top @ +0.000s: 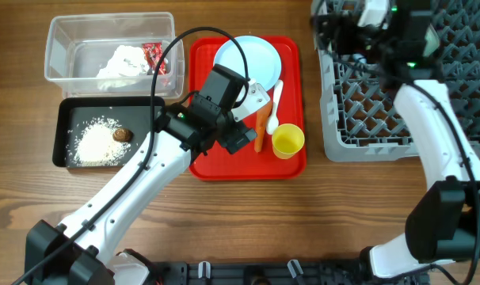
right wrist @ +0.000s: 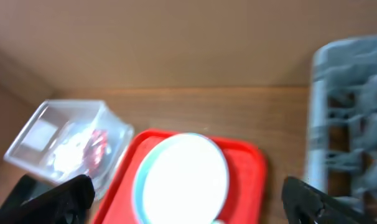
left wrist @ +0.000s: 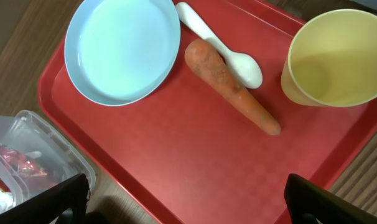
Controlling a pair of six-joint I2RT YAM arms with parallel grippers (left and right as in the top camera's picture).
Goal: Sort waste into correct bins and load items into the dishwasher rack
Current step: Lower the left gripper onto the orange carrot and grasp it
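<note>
Far left, top: clear bin (top: 58, 47) on the wooden table (top: 303, 229), holding crumpled white tissue (top: 125, 62) and a red snack wrapper (top: 154, 55) against its right wall. Just below it is the shallow black bin (top: 64, 131), with a loose white rice pile (top: 96, 144) inside and a small brown lump (top: 122, 134) at the pile's upper right edge.

Centre: red tray (top: 224, 166). The left arm reaches in from bottom left, and the left gripper (left wrist: 191, 199) hovers over the tray's left half, jaws spread wide, nothing between them. On the tray:
- Pale blue plate (left wrist: 123, 50) at the far end, empty.
- White plastic spoon (left wrist: 219, 43) running from the plate's rim toward the cup, its bowl lying against the carrot.
- Orange carrot (left wrist: 229, 84) lying flat, its thin end pointing at the near edge.
- Yellow cup (top: 287, 141) upright, empty, just right of the carrot.

Right: grey dishwasher rack (top: 382, 119), pegs up. The right arm crosses it, and the right gripper (right wrist: 188, 202) is above the rack's far left corner, jaws wide apart and empty. The right wrist view is blurred and shows the plate, tray, clear bin and rack edge.
</note>
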